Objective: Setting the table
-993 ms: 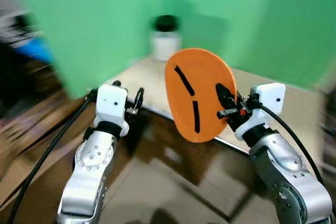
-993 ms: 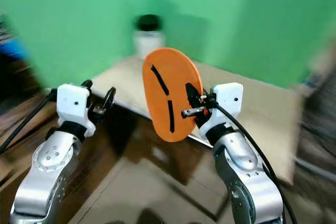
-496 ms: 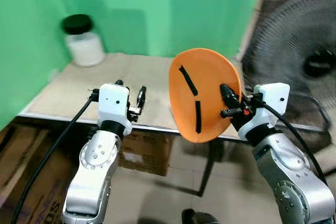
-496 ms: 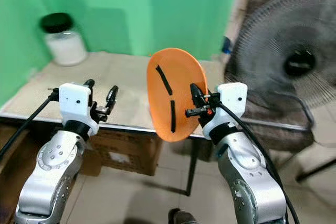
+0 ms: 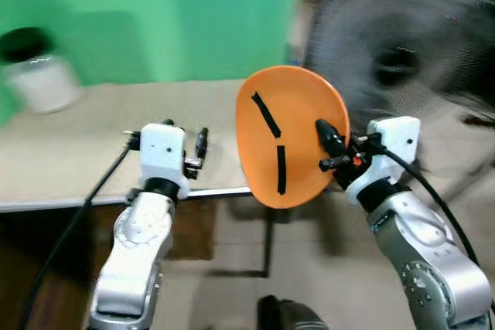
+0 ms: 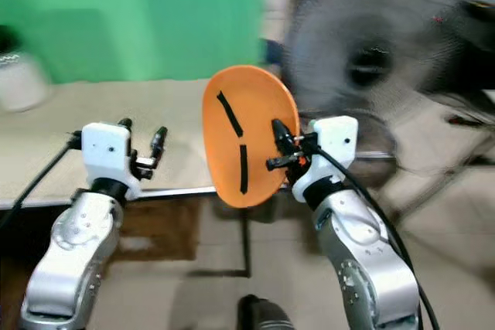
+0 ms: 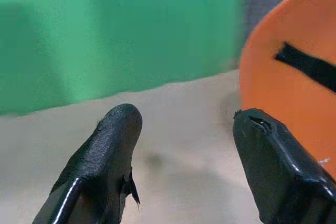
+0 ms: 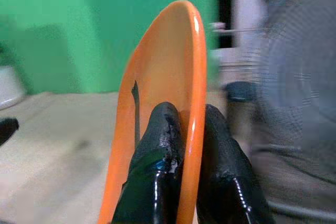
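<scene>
So my right gripper (image 5: pixel 325 144) is clamped on the rim of the orange plate (image 5: pixel 286 148), one finger on each side, holding it up on edge in the air in front of me, over the near edge of the beige table (image 5: pixel 69 168). The plate has two black stripes on its face. My left gripper (image 7: pixel 184 156) hovers just beside the plate with fingers apart and nothing between them. A white jar with a black lid (image 5: pixel 35 71) sits far back on the table, and a big fan (image 5: pixel 402 59) stands off to the right.

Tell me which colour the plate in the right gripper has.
The plate is orange with two black stripes, best seen in the left eye view.
</scene>
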### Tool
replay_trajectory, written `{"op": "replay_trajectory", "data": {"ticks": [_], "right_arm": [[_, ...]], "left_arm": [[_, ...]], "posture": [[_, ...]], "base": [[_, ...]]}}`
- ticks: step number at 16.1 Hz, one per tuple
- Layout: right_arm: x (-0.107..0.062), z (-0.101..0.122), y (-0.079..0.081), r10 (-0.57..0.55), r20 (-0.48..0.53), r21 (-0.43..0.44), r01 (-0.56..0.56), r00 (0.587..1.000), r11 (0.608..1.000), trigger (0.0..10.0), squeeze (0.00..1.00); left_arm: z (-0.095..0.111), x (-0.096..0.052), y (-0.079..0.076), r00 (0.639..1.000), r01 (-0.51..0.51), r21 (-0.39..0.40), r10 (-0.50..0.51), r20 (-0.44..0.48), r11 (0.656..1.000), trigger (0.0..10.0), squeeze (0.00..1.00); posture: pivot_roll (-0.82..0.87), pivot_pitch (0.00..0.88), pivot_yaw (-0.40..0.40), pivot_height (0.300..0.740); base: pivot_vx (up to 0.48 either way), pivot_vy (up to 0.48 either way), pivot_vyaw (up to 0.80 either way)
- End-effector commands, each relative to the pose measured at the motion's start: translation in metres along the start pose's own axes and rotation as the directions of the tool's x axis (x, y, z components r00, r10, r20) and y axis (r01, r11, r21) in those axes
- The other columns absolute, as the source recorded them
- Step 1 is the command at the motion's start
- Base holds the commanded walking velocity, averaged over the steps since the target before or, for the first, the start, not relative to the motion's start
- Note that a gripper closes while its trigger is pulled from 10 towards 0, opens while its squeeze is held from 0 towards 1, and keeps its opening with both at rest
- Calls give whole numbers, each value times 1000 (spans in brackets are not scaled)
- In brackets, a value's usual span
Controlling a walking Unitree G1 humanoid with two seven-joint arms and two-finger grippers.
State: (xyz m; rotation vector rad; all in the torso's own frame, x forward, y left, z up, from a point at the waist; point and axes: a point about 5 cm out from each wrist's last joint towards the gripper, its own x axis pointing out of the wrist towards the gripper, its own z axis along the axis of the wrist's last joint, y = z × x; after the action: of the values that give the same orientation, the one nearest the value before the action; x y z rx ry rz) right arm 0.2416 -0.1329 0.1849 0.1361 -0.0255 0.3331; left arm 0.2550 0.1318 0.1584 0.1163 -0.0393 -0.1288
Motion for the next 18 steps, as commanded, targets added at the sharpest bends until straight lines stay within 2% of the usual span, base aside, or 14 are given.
{"op": "replay_trajectory", "data": {"ticks": [1,3,7,9,12,14,18], "right_arm": [[-1,4,-2,-14,15,14,14,1000,1000,10000,0],[0,5,-3,-11,11,-1,11,1000,1000,10000,0],[-5,5,-4,-11,1,-16,11,1000,1000,10000,0],[-4,7,-4,-20,15,-18,21,1000,1000,10000,0],[-6,11,0,-19,48,5,19,999,1000,10000,0],[-4,19,3,-12,126,53,6,992,999,10000,0],[2,26,-5,-59,178,41,53,982,998,10000,0]], "left_arm": [[2,-1,4,1000,-17,6,17,2,1000,10000,0],[-5,1,6,1000,-19,23,19,-24,1000,10000,0],[-5,4,2,1000,-3,7,4,-22,1000,10000,0],[1,7,1,1000,18,9,-18,7,1000,10000,0],[4,7,12,999,-20,23,20,34,1000,10000,0],[8,8,21,997,-56,51,54,53,997,10000,0],[14,10,27,992,-86,49,82,93,995,10000,0]], "posture": [[-75,31,9,740],[-93,44,35,740],[-111,37,44,740],[-118,24,47,740],[-101,22,65,740],[-69,2,53,740],[-59,0,46,740]], "base": [[0,0,-800],[0,0,-800],[0,0,-800],[0,0,-800],[0,0,-800],[0,0,-800],[0,0,-800]]}}
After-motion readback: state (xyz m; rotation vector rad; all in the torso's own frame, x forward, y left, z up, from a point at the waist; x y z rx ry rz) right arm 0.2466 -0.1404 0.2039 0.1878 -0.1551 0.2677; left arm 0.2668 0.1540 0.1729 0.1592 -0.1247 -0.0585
